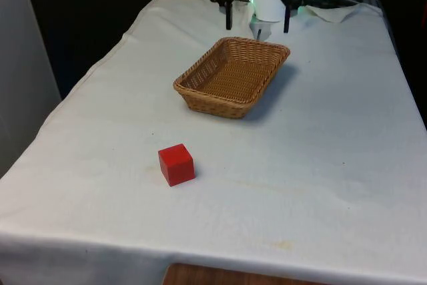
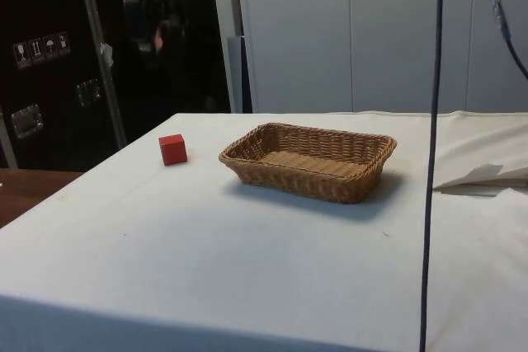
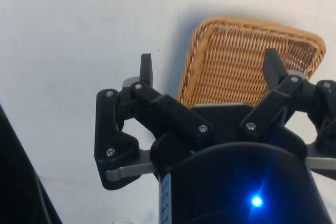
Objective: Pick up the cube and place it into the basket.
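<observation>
While your pincer [image 1: 257, 23] hangs wide and empty above the desk [image 1: 333, 165], the basket [image 1: 231, 77] sits just beyond it, and the cube [image 1: 177, 164] rests untouched well past that.

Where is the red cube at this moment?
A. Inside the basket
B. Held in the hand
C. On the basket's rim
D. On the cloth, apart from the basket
D: the red cube sits on the white cloth, with bare cloth between it and the basket.
</observation>
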You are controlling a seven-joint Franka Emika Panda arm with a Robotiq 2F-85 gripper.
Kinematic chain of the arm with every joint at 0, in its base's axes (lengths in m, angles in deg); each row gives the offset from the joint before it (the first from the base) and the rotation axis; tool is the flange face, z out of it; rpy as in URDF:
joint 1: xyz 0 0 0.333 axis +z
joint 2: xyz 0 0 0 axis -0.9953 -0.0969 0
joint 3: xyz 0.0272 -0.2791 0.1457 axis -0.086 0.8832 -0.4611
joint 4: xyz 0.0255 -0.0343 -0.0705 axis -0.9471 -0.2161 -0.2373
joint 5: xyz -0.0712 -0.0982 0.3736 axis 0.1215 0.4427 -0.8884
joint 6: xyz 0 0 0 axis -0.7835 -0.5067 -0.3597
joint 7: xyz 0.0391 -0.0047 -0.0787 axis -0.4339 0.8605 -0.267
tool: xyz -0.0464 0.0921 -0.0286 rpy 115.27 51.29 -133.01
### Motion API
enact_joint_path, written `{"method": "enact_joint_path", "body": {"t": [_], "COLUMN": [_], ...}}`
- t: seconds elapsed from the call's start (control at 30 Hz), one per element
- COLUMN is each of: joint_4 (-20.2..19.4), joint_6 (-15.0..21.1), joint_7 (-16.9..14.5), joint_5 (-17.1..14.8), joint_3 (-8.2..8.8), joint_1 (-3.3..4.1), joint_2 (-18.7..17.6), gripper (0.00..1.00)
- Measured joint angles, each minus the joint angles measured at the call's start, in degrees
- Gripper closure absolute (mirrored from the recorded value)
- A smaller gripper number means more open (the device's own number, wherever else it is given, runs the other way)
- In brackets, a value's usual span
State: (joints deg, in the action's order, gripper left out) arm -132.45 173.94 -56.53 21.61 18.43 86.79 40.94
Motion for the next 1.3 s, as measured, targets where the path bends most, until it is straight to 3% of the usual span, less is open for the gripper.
{"method": "enact_joint_path", "body": {"t": [0.63, 1.3], "joint_4": [5.5, 5.8], "joint_6": [3.6, 8.4], "joint_7": [0.2, 4.3], "joint_5": [-0.1, -0.1], "joint_3": [1.38, 2.75], "joint_1": [-0.69, -0.86], "joint_2": [-7.5, -11.3], "gripper": [0.00, 0.00]}}
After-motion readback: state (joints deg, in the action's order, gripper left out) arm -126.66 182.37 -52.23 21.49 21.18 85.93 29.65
